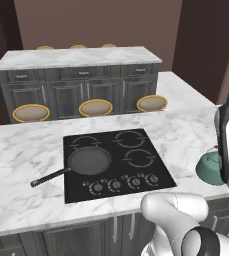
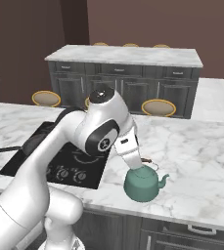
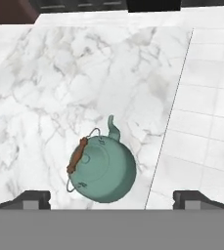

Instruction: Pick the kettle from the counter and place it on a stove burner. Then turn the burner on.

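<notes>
Hand view: the jaws stand wide apart above the teal kettle (image 3: 102, 170), which sits on the marble tabletop (image 3: 59, 88) near its front edge, right of the cooktop (image 1: 116, 162).

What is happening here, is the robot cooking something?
Not yet. The robot arm holds its open gripper above a green kettle that stands on the marble counter, to the right of the black cooktop. The kettle is not gripped. A frying pan sits on one burner; the other burners are free.
</notes>
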### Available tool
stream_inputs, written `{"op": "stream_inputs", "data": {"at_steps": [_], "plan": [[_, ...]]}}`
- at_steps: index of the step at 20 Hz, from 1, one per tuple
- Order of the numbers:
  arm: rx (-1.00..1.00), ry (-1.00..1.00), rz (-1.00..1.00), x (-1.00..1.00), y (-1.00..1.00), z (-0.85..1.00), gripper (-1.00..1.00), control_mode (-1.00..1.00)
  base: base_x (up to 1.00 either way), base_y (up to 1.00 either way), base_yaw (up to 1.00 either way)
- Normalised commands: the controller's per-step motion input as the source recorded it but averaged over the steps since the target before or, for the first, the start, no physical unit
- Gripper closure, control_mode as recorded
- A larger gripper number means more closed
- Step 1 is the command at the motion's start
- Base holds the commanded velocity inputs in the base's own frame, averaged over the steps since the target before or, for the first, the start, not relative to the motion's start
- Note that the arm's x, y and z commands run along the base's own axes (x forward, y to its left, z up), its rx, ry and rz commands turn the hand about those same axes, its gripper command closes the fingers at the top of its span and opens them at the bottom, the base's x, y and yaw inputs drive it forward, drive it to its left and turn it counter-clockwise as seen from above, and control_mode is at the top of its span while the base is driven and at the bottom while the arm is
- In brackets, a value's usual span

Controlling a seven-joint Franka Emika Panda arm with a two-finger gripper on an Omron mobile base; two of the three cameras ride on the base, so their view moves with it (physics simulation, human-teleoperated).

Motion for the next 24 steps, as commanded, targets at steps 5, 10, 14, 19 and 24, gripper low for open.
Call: {"op": "stream_inputs", "data": {"at_steps": [5,10,14,19,24], "plan": [[0.33,0.10,0.00,0.14,-0.22,-0.02,-1.00,-1.00,0.00,0.00,0.00],[0.20,0.06,0.00,0.12,-0.09,-0.03,-1.00,-1.00,0.00,0.00,0.00],[0.00,0.01,0.00,0.10,0.00,-0.03,-1.00,-1.00,0.00,0.00,0.00],[0.00,0.11,0.00,0.27,0.00,-0.16,-1.00,-1.00,0.00,0.00,0.00],[0.00,0.14,0.00,0.28,0.00,-0.30,-1.00,-1.00,0.00,0.00,0.00]]}}
